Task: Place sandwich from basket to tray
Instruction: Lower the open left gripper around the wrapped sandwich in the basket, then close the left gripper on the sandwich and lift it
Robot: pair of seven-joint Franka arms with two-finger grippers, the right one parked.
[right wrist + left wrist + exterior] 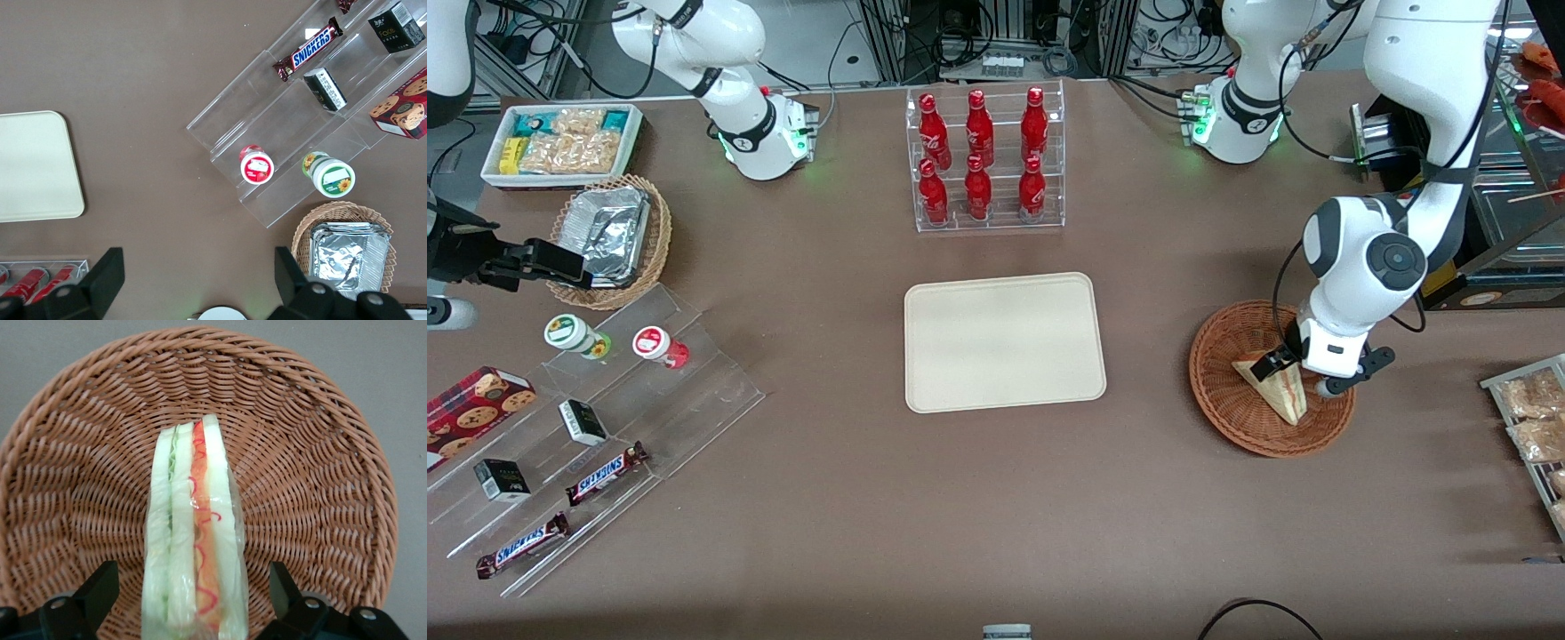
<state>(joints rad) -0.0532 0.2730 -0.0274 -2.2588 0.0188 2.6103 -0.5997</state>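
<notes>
The sandwich [1273, 389], a wedge of white bread with pink-orange and green filling, stands on edge in the reddish-brown wicker basket [1214, 360] toward the working arm's end of the table. My left gripper [1294, 372] is above the basket, open, one finger on each side of the sandwich. In the left wrist view the sandwich [195, 547] sits between the fingertips [100, 587] with a gap on both sides, over the basket's weave [313, 473]. The cream tray [1005, 342] lies empty at the table's middle.
A clear rack of red bottles [984, 160] stands farther from the front camera than the tray. A clear stepped shelf with snacks [578, 427], a tan basket with a foil container [609, 233] and a white snack bin [560, 142] lie toward the parked arm's end.
</notes>
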